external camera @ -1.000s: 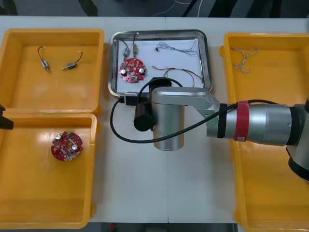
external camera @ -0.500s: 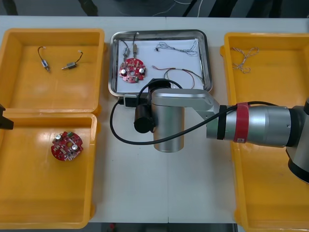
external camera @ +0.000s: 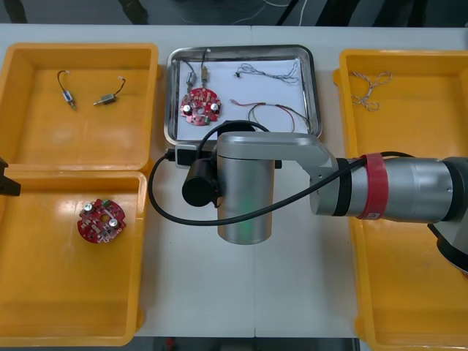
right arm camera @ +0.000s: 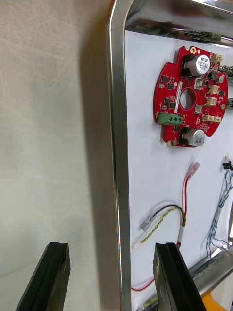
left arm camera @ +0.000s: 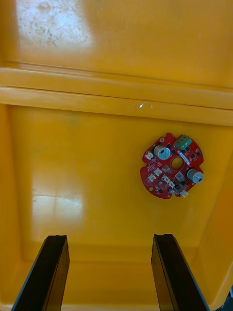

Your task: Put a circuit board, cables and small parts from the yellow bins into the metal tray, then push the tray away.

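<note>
The metal tray [external camera: 241,50] stands at the table's far middle, white inside. It holds a round red circuit board [external camera: 201,104], a red and yellow cable [external camera: 274,111], a blue and white cable [external camera: 267,69] and small metal parts [external camera: 197,73]. My right arm [external camera: 245,190] hangs over the table just in front of the tray. In the right wrist view my right gripper [right arm camera: 110,277] is open and empty, its fingers astride the tray's rim [right arm camera: 116,146], with the board [right arm camera: 191,102] beyond. My left gripper [left arm camera: 109,274] is open above a second red board [left arm camera: 172,165].
Two yellow bins stand at each side. The far left bin [external camera: 29,139] holds two small metal parts [external camera: 108,99]. The near left bin [external camera: 44,307] holds the second board [external camera: 101,221]. A pale cable [external camera: 369,91] lies in the far right bin [external camera: 439,66].
My right gripper has opened. The right arm has risen and drawn back a little from the tray, toward the left. The left arm has not moved.
</note>
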Controlling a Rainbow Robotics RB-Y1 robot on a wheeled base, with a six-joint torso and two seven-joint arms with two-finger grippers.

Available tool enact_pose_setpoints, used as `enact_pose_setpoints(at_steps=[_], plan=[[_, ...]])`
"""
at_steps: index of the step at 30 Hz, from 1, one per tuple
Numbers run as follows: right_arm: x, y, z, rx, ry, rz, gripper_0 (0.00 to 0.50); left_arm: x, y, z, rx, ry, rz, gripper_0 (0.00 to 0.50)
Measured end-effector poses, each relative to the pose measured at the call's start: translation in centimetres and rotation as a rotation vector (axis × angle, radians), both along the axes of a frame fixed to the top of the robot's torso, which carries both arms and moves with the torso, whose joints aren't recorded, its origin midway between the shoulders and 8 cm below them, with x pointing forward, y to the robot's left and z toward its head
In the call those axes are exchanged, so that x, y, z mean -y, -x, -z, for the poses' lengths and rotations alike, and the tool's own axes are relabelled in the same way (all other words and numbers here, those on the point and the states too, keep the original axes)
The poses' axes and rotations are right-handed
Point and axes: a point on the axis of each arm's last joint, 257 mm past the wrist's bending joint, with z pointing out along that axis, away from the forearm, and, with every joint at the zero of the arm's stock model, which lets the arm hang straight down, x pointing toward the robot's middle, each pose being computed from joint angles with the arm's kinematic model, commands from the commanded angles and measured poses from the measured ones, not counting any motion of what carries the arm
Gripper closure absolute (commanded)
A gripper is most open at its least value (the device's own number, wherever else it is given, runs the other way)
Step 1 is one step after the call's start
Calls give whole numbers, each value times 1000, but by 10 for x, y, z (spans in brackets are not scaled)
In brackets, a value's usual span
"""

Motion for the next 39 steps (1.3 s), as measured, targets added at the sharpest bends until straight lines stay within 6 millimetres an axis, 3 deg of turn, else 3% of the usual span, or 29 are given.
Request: enact_pose_setpoints(at_steps=[12,20,30,34,39], plan=[[12,51,-13,-81,-89,79,0,0,0,0,0,0,0,0],[65,76,-30,-184,-230,308,0,0,0,0,0,0,0,0],[92,61,-87,-233,-574,428,0,0,0,0,0,0,0,0],[125,57,-99,-255,-687,489,0,0,0,0,0,0,0,0],[196,54,-99,-256,-766,620,0,0,0,0,0,0,0,0]])
